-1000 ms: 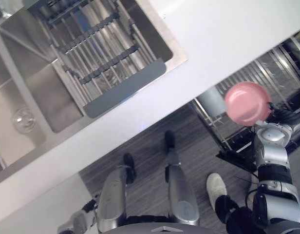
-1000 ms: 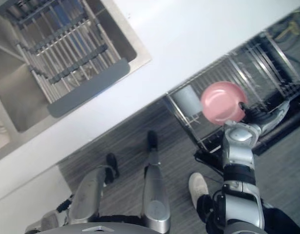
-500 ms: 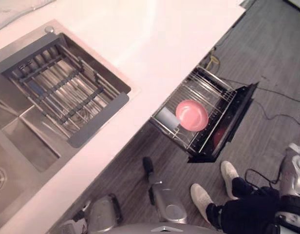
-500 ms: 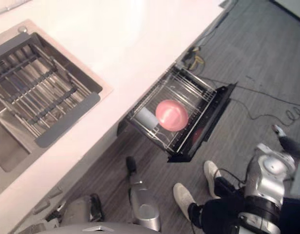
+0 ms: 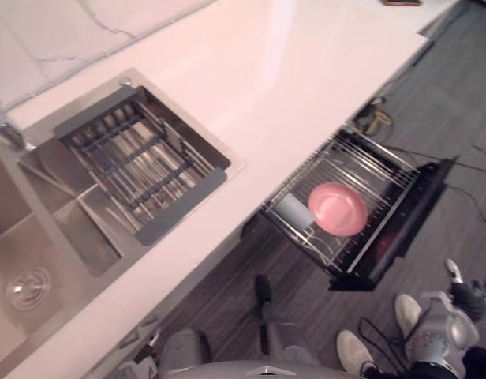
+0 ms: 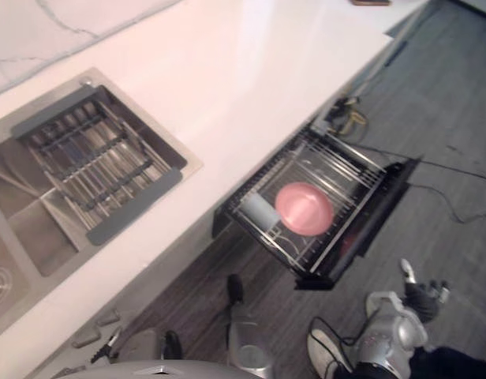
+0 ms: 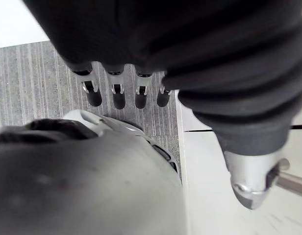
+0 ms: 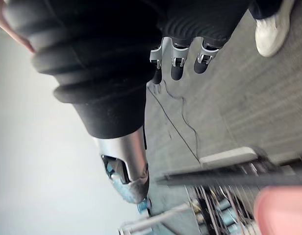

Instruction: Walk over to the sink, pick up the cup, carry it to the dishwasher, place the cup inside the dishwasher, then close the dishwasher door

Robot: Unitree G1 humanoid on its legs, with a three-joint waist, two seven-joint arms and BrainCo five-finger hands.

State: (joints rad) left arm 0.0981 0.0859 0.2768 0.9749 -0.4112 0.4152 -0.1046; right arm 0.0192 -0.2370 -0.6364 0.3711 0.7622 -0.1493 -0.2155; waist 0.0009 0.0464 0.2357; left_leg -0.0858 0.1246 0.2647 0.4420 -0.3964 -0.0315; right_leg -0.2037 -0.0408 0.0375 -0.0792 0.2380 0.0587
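Pink cup [image 5: 338, 208] sat mid-rack in the pulled-out dishwasher rack [image 5: 371, 160], just beside a pale cup [image 5: 293, 212]; right robot hand [image 8: 176, 62] and left robot hand [image 7: 119, 93] hung released and empty, presumably freed for the open dishwasher door [image 5: 413, 217].

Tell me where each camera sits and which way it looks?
Left eye view: on the head, looking down at the sink, counter and open dishwasher; the right hand shows lower right.
Right eye view: beside it, same scene.
Left wrist view: on the left wrist, looking along the open left hand at grey floor.
Right wrist view: on the right wrist, past that hand's fingers to floor, a person's shoe and the pink cup.
Shared: that cup, in both eye views too.
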